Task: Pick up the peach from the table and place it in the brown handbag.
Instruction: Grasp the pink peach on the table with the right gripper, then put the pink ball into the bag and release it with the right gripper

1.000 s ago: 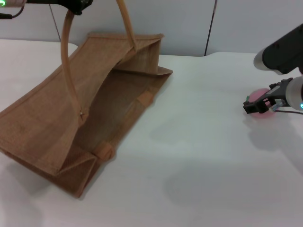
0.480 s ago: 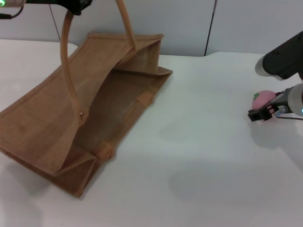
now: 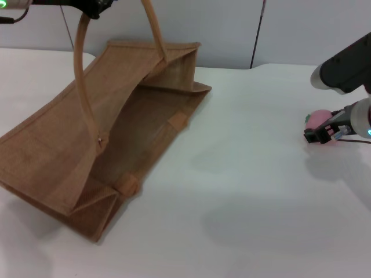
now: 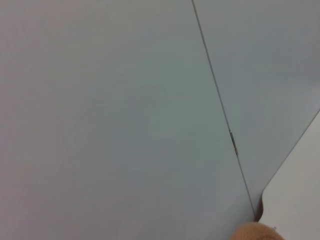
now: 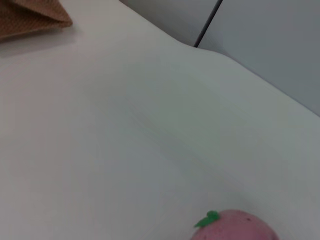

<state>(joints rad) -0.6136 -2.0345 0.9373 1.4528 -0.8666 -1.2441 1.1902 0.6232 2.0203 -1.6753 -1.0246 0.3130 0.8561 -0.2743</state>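
1. One small round pink toy-like peach (image 3: 320, 119) w/ green leaf sits on the white bench (image 3: 243, 191), far right of frame.
2. Right pincer (image 3: 322, 134) touches it; can't tell if fingers grip.
3. Prob. light, matte, rolls easily: grab across the middle.
4. Left pincer (image 3: 93, 8), upper left, clamps a handle of the tan-brown woven jute handbag (image 3: 104, 145).

A plain grey panelled wall (image 3: 301, 29) stands behind (two dark vertical seams split it), evenly lit.
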